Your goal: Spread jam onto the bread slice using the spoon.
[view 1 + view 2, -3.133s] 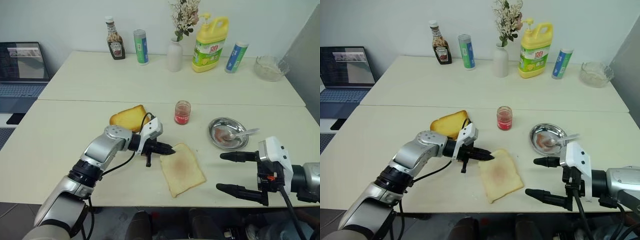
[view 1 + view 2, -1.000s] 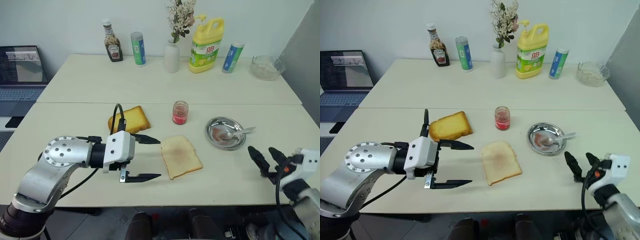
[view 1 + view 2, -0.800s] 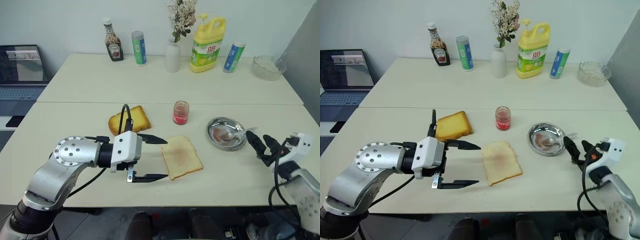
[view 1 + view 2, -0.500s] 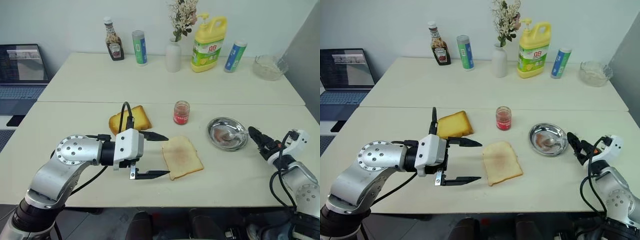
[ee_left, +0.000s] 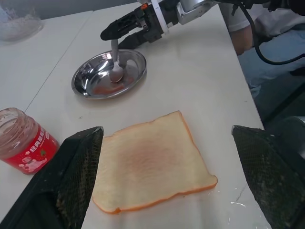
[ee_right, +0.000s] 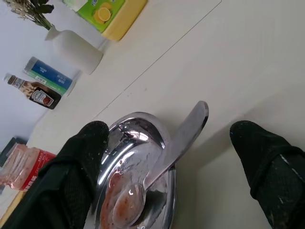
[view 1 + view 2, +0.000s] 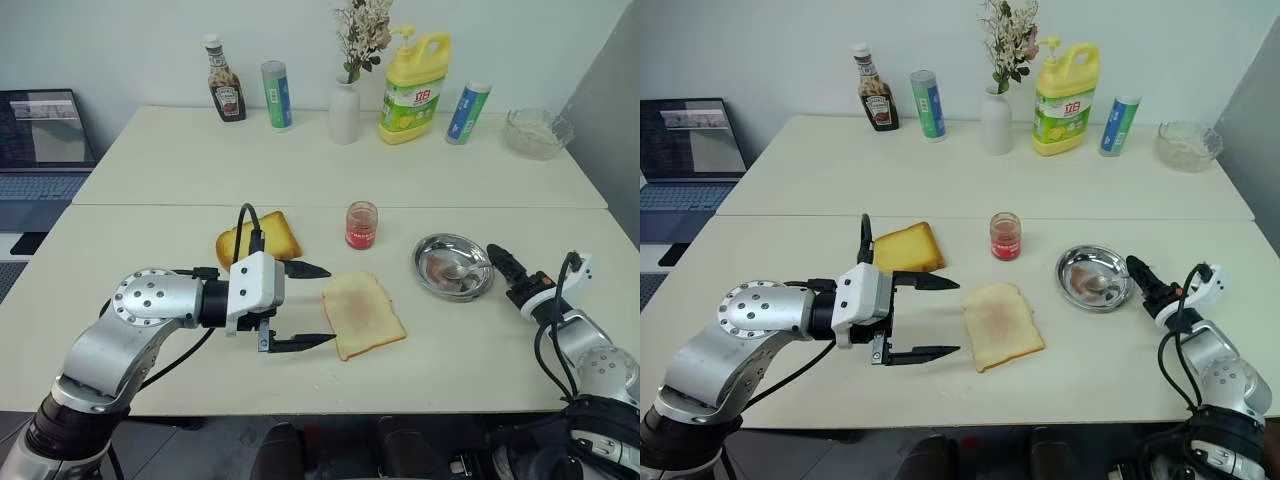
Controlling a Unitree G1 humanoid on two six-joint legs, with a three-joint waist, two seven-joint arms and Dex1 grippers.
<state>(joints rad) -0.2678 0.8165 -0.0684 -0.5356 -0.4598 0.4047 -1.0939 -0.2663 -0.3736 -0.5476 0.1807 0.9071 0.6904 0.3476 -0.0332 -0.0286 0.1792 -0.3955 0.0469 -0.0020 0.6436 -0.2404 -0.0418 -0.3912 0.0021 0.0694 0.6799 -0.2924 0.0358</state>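
Note:
The bread slice (image 7: 362,315) lies flat at the table's front middle, its centre faintly brownish-pink. My left gripper (image 7: 318,305) is open just left of it, fingers pointing at it, not touching. The jam (image 7: 361,225) is in a small glass jar behind the bread. The spoon (image 6: 183,136) rests in the round steel dish (image 7: 428,253), its bowl smeared red and its handle jutting over the rim. My right gripper (image 6: 171,131) is open at the dish's right edge, one finger on each side of the handle's end, not gripping it.
A thick golden toast piece (image 7: 260,238) lies left of the jar. Along the back stand a ketchup bottle (image 7: 222,78), two tubes, a white vase (image 7: 344,112), a yellow detergent bottle (image 7: 411,88) and a glass bowl (image 7: 532,133). A laptop (image 7: 45,140) sits far left.
My right gripper has moved forward from the table's front edge to the dish and rolled, so its fingers now flank the spoon handle. The left gripper has drawn back left from the bread's corner, turned and opened.

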